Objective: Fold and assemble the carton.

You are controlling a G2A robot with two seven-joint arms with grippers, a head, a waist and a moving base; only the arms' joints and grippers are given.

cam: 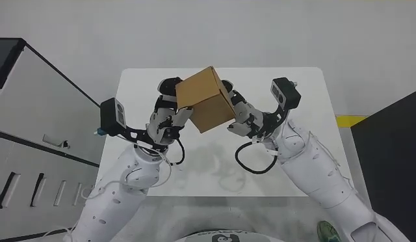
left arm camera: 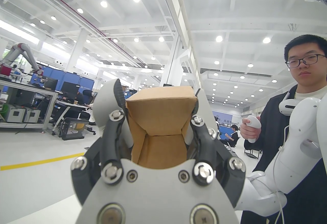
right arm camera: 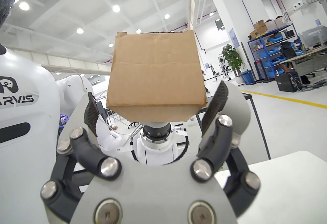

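A brown cardboard carton (cam: 205, 99), folded into a box still open at the end facing my left gripper, is held tilted in the air above the white table (cam: 292, 92). My left gripper (cam: 171, 114) is at its left side. In the left wrist view that gripper (left arm camera: 157, 93) is shut on the carton (left arm camera: 161, 112), with a finger (left arm camera: 116, 97) pressed against each side. My right gripper (cam: 238, 114) sits at the carton's right lower side. In the right wrist view it (right arm camera: 156, 93) stands open, its ribbed pads (right arm camera: 217, 102) spread wider than the carton (right arm camera: 155, 71), with small gaps on both sides.
The table surface shows bare around and under the arms, out to its edges. A dark-topped cabinet (cam: 19, 66) stands to the left of the table. A black panel (cam: 390, 144) stands to the right.
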